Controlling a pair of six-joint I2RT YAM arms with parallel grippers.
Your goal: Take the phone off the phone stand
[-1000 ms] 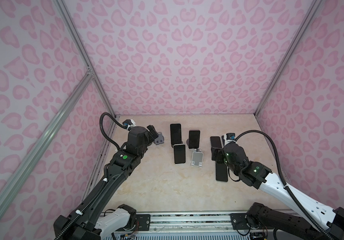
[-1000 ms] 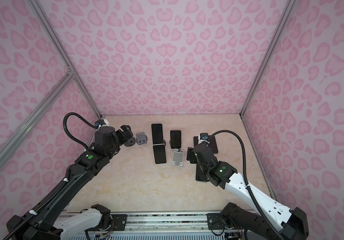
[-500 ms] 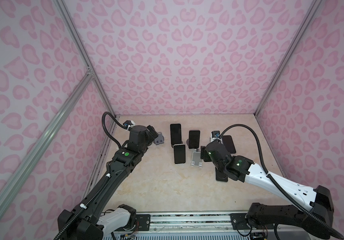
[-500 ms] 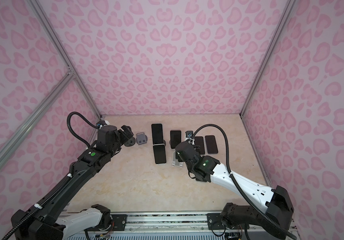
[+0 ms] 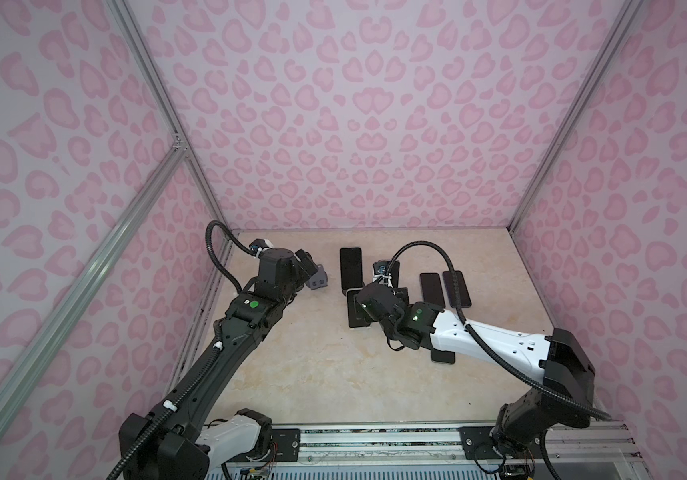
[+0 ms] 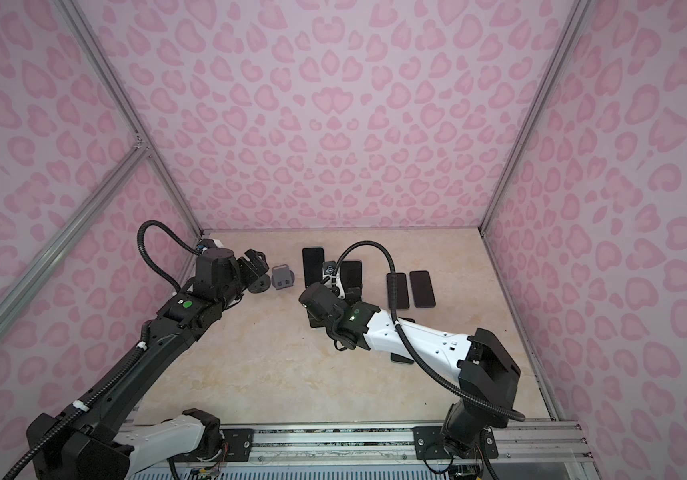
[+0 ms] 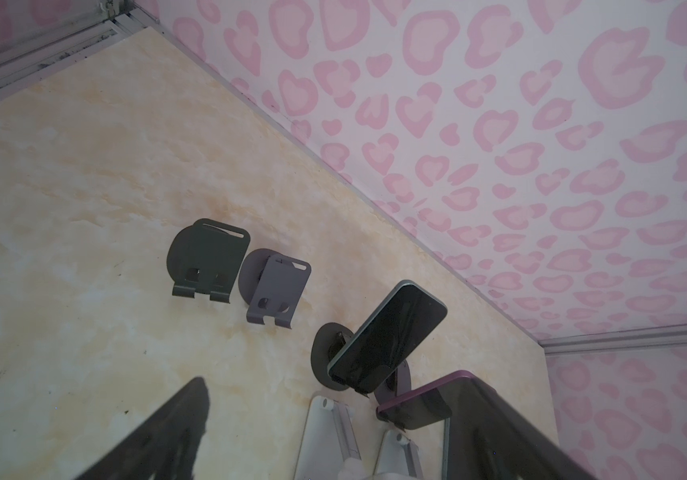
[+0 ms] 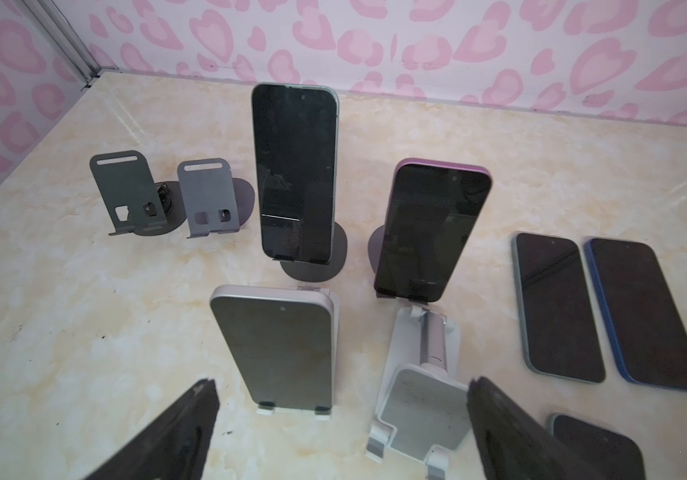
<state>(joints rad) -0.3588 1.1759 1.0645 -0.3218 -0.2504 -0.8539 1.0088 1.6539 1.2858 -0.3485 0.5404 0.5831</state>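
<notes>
Three phones stand on phone stands. In the right wrist view a tall green-edged phone (image 8: 294,174) rests on a dark stand (image 8: 316,270). A purple phone (image 8: 431,228) leans on a grey stand, and a silver phone (image 8: 279,349) sits on a white stand (image 8: 291,411). My right gripper (image 8: 341,432) is open and empty in front of the silver phone and an empty white stand (image 8: 420,399). My left gripper (image 7: 329,440) is open and empty, to the left of the row near the grey empty stand (image 5: 318,282).
Two empty stands, dark (image 8: 125,191) and grey (image 8: 208,195), stand at the back left. Two phones (image 8: 558,307) (image 8: 645,311) lie flat at the right, and a third (image 5: 443,357) lies partly under my right arm. Pink walls close in on three sides.
My right gripper has opened and left a phone lying flat at the front right. That arm then swung left towards the stands. The left arm has barely moved.
</notes>
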